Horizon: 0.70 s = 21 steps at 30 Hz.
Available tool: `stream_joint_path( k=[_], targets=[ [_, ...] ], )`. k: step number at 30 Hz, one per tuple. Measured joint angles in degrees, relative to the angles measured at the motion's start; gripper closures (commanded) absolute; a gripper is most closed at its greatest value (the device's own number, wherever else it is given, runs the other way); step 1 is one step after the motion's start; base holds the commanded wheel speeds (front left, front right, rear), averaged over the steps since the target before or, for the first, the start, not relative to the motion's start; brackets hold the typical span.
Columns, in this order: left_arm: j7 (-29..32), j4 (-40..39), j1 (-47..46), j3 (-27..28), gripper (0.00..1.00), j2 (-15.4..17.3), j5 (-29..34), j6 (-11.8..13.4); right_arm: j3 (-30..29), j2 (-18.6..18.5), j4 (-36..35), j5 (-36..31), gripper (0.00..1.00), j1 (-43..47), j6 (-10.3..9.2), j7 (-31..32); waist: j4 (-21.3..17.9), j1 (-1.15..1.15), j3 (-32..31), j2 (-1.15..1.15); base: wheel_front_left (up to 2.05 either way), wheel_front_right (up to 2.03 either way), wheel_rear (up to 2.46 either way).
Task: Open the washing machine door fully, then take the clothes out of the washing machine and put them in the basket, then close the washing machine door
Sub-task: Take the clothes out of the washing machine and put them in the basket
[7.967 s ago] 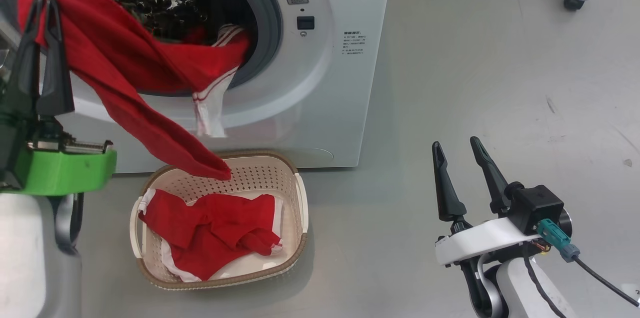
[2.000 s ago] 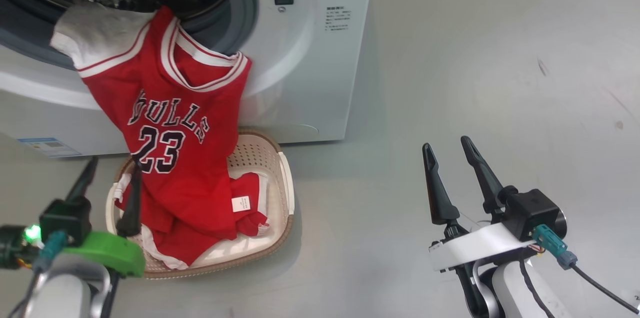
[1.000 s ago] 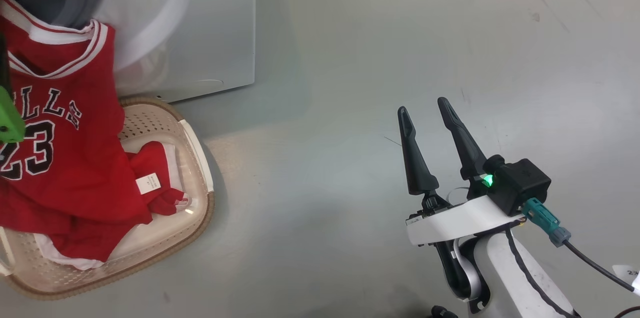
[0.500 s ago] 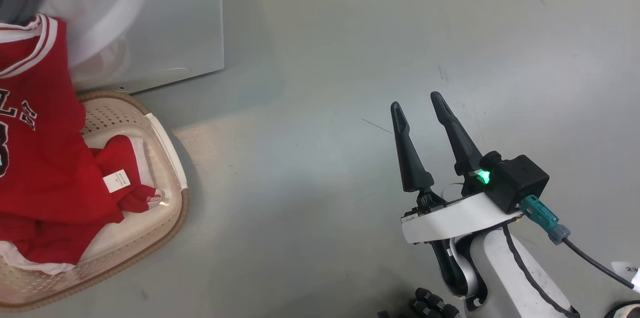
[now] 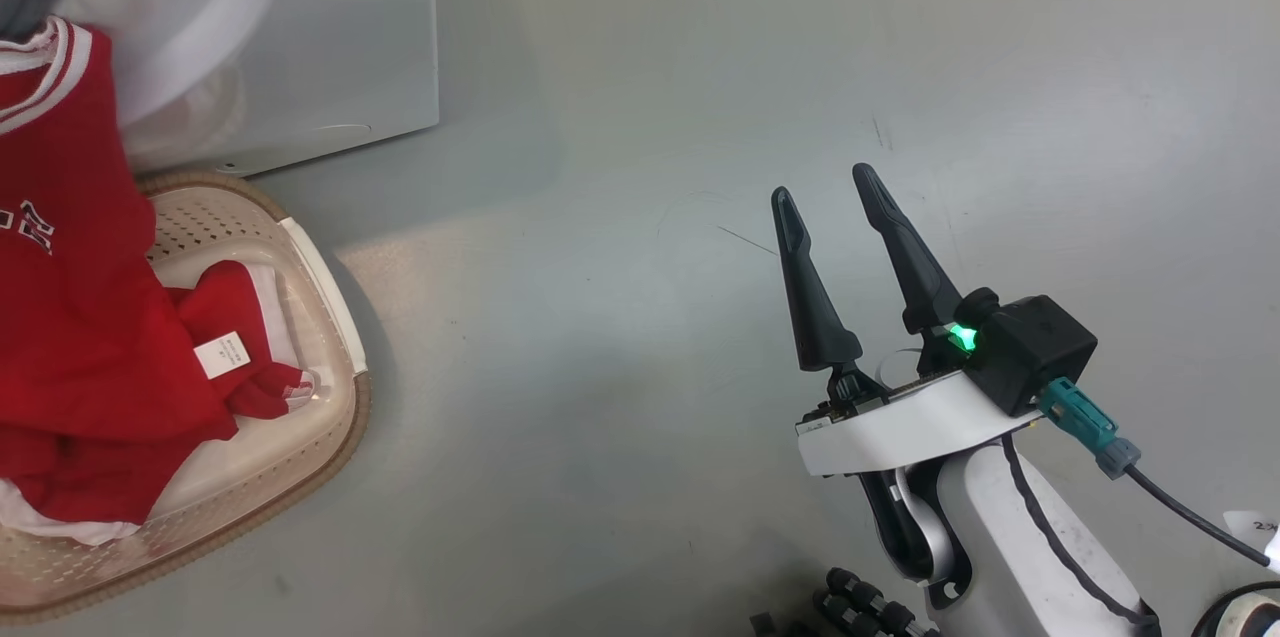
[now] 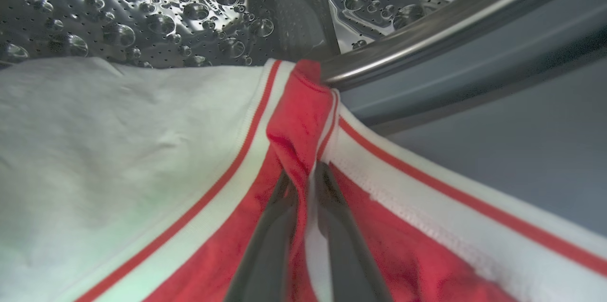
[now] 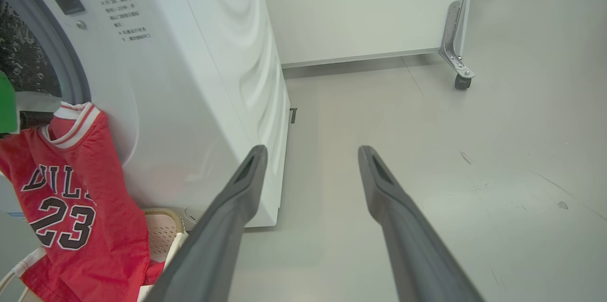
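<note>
Much scuffed grey floor lies under the right jaws, apart; left jaws clamp the clothes, seemingly a strap.

One washing machine and one basket are counted. Two red jerseys are made out, with one white label; any more beneath cannot be told. Two grippers are seen, the left gripper and the right gripper, two dark fingers apiece. One caster wheel is noted
</note>
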Motion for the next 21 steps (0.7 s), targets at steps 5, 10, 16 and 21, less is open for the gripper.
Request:
stream_joint_path(
  k=[5,10,16,21],
  targets=[
    [-1.65,0.42,-0.54,-1.60,1.00,-0.65,0.36,-0.44,-0.57,-0.01,-0.03,-0.64,0.00,-0.36,-0.09,0.00,0.70,0.00,0.01,0.00,0.00,0.00,0.00],
    [-5.89,0.52,-0.55,-3.33,1.00,-1.82,1.19,-0.92,-1.05,0.00,0.24,-1.11,0.00,-0.63,-0.48,0.00,2.02,0.00,-0.51,0.00,0.00,0.00,0.00],
    [-12.10,0.37,-0.35,-5.38,1.00,-4.27,1.64,-1.42,-1.79,-0.01,0.99,-1.90,0.00,-0.78,-0.48,0.00,3.98,0.00,-1.83,0.00,0.00,0.00,0.00],
    [-16.83,0.32,1.40,-6.00,1.00,-5.87,1.64,-1.51,-2.36,-0.03,1.96,-2.69,0.00,-0.95,-0.44,0.00,5.90,0.00,-3.37,0.00,0.00,0.00,0.00]
  ],
)
